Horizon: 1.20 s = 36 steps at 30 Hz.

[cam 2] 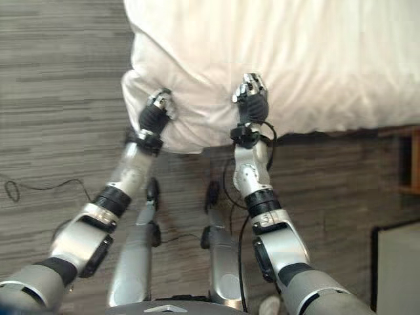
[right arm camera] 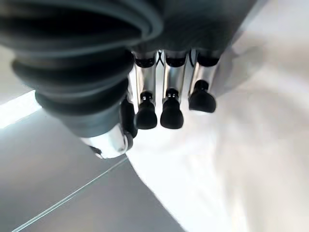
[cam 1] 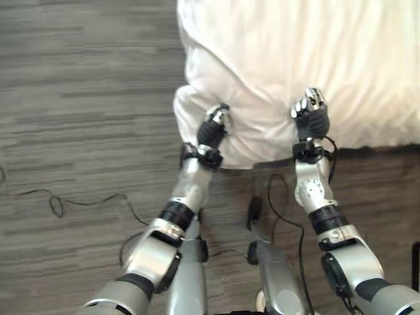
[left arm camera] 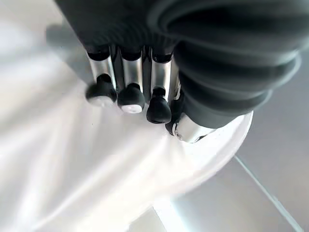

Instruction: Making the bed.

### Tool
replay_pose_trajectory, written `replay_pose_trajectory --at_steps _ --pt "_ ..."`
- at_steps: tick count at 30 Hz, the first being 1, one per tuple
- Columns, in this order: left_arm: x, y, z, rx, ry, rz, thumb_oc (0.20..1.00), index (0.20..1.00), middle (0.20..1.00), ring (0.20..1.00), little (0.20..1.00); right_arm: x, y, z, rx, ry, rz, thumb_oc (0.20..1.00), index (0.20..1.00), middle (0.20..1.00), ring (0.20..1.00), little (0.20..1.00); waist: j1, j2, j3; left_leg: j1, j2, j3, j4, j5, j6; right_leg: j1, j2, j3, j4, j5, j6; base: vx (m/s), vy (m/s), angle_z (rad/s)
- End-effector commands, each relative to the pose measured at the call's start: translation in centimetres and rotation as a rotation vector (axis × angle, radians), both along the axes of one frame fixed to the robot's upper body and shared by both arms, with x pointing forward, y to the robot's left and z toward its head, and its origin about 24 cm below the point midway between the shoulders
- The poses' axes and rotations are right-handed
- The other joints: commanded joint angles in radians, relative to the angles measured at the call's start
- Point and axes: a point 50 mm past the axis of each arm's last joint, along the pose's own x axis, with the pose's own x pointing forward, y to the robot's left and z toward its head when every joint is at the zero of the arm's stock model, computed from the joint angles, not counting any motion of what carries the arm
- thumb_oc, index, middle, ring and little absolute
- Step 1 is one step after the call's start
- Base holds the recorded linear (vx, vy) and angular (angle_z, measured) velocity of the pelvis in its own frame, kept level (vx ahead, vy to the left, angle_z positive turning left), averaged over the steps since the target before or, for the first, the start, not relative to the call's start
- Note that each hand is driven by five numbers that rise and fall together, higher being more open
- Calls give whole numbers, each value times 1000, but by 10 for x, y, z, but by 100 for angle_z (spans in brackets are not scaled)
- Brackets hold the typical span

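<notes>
duvet (cam 1: 308, 59): bunched white corner overhangs bed edge, directly ahead of both hands | left hand (cam 1: 214, 127): at outer corner, fingers curled into fabric | right hand (cam 1: 310, 113): inboard, likewise gripping | edge runs hand-to-hand

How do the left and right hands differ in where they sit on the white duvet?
The left hand sits at the duvet's rounded corner, by the wood floor; the right hand sits further along the near edge. The left hand is lower on the overhang, the right hand higher. Both have fingers curled against the fabric.
</notes>
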Motion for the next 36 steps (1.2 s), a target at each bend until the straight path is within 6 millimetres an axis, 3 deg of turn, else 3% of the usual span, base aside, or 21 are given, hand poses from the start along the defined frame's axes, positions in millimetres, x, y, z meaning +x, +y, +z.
replay_pose_trajectory --at_steps 1,2,3,4,6,7,8,12,13,14,15,16,17,18,19,20,21,27,28,29,36 --pt "6 9 24 -11 -85 29 200 200 200 200 200 -14 -77 -12 -49 75 -200 200 200 200 200 200 21 93 29 7 19 -2 -42 6 -51 107 30 -29 10 -123 57 -1 -58 -17" --pt "1 23 18 -13 -84 53 200 200 200 200 200 -19 -92 -18 -63 98 -228 200 200 200 200 200 24 95 28 10 19 -2 -42 6 -51 111 31 -31 10 -125 56 16 -64 -16" --pt "-15 58 0 -31 -73 124 200 200 200 200 200 -41 -129 -36 -81 163 -318 200 200 200 200 200 31 105 22 26 17 -2 -42 2 -52 126 31 -42 10 -131 54 17 -64 -15" --pt "-16 58 -2 -32 -69 124 200 200 200 200 200 -42 -129 -37 -83 166 -316 200 200 200 200 200 30 106 19 27 17 -2 -42 2 -52 127 31 -43 10 -132 54 34 -69 -12" --pt "-44 105 -32 -52 -18 235 200 200 200 200 200 -77 -176 -59 -81 255 -451 200 200 200 200 200 39 118 -9 55 16 -7 -42 -6 -54 159 28 -59 10 -148 47 61 -60 -7" --pt "-44 105 -32 -52 -18 235 200 200 200 200 200 -77 -176 -59 -81 255 -451 200 200 200 200 200 39 118 -9 55 16 -7 -42 -6 -54 159 28 -59 10 -148 47 71 -64 1" --pt "-58 129 -41 -57 4 310 200 200 200 200 200 -92 -194 -66 -65 288 -510 200 200 200 200 200 44 122 -25 65 17 -9 -42 -8 -56 170 27 -65 10 -152 46 31 -45 7" --pt "-93 182 -59 -98 57 519 200 200 200 200 200 -129 -229 -79 -46 364 -639 200 200 200 200 200 52 130 -80 103 15 -18 -42 -21 -57 216 25 -84 10 -172 44 80 -72 15" --pt "-102 192 -63 -110 67 569 200 200 200 200 200 -135 -234 -80 -54 379 -658 275 275 275 275 275 56 131 -94 115 14 -19 -42 -23 -56 230 24 -87 10 -177 43 84 -69 28" --pt "-110 197 -69 -125 81 602 200 200 200 200 200 -141 -235 -85 -62 399 -663 1000 1000 1000 1000 1000 56 132 -105 127 13 -21 -42 -26 -56 244 25 -90 10 -182 42 33 -46 24" --pt "-110 197 -70 -124 83 603 200 200 200 200 200 -142 -234 -86 -63 401 -663 1000 1000 1000 1000 1000 55 132 -105 125 13 -21 -42 -20 -54 244 25 -91 10 -177 41 82 -51 21" --pt "-119 201 -73 -120 90 650 376 376 376 376 376 -139 -224 -89 -157 441 -610 1000 1000 1000 1000 1000 61 130 -131 157 11 -22 -42 -31 -53 277 23 -95 10 -189 41 66 -40 20" --pt "-121 196 -74 -87 94 659 846 846 846 846 846 -136 -215 -89 -231 450 -572 1000 1000 1000 1000 1000 61 128 -141 175 11 -23 -42 -32 -50 293 22 -96 10 -191 40 99 -55 14" --pt "-124 190 -76 -25 113 666 1000 1000 1000 1000 1000 -133 -203 -92 -293 465 -532 1000 1000 1000 1000 1000 62 128 -150 192 10 -23 -42 -33 -47 311 21 -97 10 -192 39 12 -27 4" --pt "-125 189 -76 -23 116 668 1000 1000 1000 1000 1000 -134 -202 -92 -295 468 -533 1000 1000 1000 1000 1000 62 128 -151 191 11 -23 -42 -28 -46 310 21 -97 10 -188 39 17 -22 5" --pt "-128 182 -75 78 123 666 1000 1000 1000 1000 1000 -133 -185 -100 -349 486 -487 1000 1000 1000 1000 1000 66 131 -160 212 8 -26 -42 -34 -44 332 20 -99 10 -194 39 3 -14 8" --pt "-136 157 -83 229 163 628 1000 1000 1000 1000 1000 -135 -142 -107 -565 497 -351 1000 1000 1000 1000 1000 71 138 -182 252 6 -35 -42 -32 -38 375 18 -108 10 -196 35 43 -8 12" --pt "-156 96 -120 430 279 344 1000 1000 1000 1000 1000 -146 -80 -132 -1046 567 -45 1000 1000 1000 1000 1000 89 157 -252 346 -3 -56 -42 -52 -17 474 11 -124 16 -219 29 62 8 12" --pt "-156 96 -120 430 279 344 1000 1000 1000 1000 1000 -146 -80 -132 -1046 567 -45 1000 1000 1000 1000 1000 89 157 -252 346 -3 -56 -42 -52 -17 474 11 -124 16 -219 29 66 22 1" --pt "-160 71 -136 555 323 227 1000 1000 1000 1000 1000 -146 -48 -145 -1029 551 87 1000 1000 1000 1000 1000 94 165 -279 383 -7 -59 -42 -64 -9 503 5 -124 18 -228 29 55 23 1" --pt "-165 44 -150 833 319 111 1000 1000 1000 1000 1000 -154 -8 -154 -993 500 242 1000 1000 1000 1000 1000 104 168 -314 444 -16 -64 -42 -91 -1 563 -6 -130 16 -246 31 66 14 -2"
